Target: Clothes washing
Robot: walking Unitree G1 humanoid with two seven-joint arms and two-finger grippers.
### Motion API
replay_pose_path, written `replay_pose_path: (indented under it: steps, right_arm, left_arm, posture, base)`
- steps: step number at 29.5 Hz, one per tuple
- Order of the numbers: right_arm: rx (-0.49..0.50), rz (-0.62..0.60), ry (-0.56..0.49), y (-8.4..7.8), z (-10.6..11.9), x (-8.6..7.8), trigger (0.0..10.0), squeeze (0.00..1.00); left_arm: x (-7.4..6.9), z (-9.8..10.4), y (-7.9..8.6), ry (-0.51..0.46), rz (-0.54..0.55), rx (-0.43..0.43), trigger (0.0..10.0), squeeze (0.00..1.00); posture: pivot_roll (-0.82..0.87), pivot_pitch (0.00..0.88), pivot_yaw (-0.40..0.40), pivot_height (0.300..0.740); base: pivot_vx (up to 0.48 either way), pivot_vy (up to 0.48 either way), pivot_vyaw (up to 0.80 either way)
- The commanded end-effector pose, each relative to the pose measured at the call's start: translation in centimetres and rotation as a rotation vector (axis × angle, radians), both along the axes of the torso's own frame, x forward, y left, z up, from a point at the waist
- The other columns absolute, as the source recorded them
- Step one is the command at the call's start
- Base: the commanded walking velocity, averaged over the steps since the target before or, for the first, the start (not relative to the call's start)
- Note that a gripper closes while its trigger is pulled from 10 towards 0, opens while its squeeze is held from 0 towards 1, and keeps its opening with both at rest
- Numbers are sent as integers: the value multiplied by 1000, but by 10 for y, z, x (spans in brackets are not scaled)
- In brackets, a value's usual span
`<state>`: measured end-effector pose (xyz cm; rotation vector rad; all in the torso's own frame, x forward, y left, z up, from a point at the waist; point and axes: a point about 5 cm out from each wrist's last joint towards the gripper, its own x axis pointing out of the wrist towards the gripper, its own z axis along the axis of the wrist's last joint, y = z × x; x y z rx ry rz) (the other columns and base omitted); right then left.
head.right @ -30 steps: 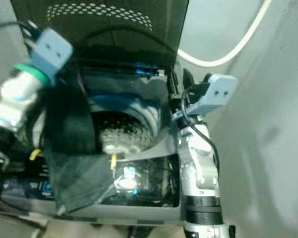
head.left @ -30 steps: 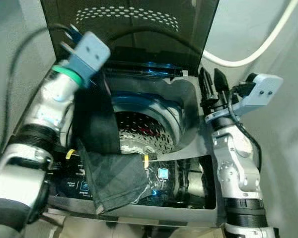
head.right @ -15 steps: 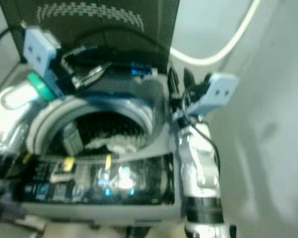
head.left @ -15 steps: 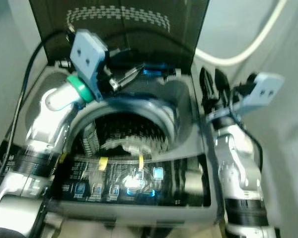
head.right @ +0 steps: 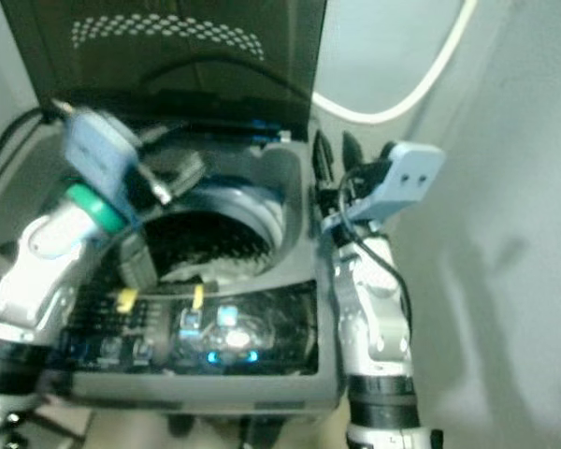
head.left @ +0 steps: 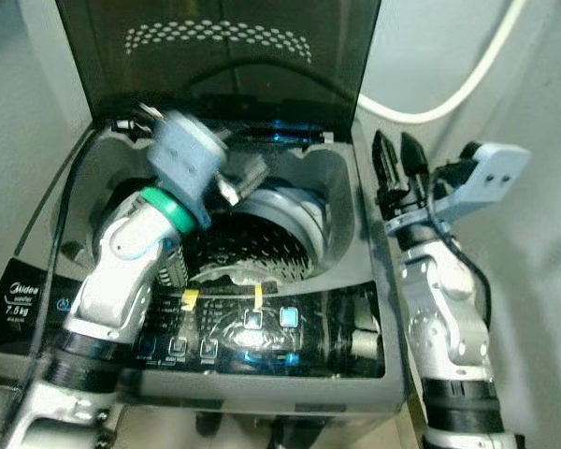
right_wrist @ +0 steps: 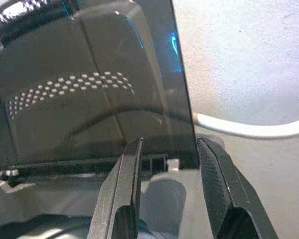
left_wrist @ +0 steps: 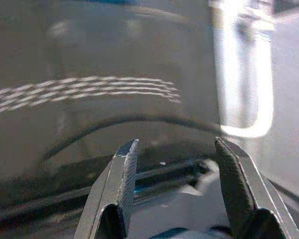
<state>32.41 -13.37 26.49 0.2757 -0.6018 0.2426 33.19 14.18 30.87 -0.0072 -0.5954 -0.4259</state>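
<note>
I note a dark grey washing machine (head.left: 355, 281); its smoked lid (head.left: 224, 56) carries a white dotted band. The control panel (head.left: 262, 332) glows blue with yellow stickers; the hose (head.left: 449, 98) is white.

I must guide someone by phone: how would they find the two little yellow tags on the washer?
Start at the top-loading washer with its dark lid raised. Along the drum opening's front rim, just above the glossy control panel, sit two yellow tags. They are the only yellow spots among lit blue buttons.
</note>
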Motion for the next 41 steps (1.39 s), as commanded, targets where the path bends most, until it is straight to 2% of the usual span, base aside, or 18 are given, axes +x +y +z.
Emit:
replay_pose_path:
  steps: [1, 6, 12, 41]
  right_arm:
    - [-13, -3, 9, -1, -3, -1, 10000, 0]
    - [-21, 1, 24, -1, -6, 0, 10000, 0]
    - [-28, 3, 27, 2, -7, 2, 10000, 0]
    - [-57, 6, 30, 4, -7, 3, 10000, 0]
  left_arm:
    - [1, 0, 5, 36, 9, -88, 10000, 0]
    - [2, -1, 4, 26, 36, -85, 10000, 0]
    - [0, 2, 6, 24, 125, -61, 10000, 0]
    - [-1, 1, 5, 21, 160, -30, 10000, 0]
  posture:
    - [-16, 97, 22, 740]
    - [-16, 97, 22, 740]
    - [-18, 87, 15, 740]
    - [-12, 92, 15, 740]
  base:
    - [0, 0, 0]
    - [0, 0, 0]
    - [0, 0, 0]
    - [-269, 0, 0]
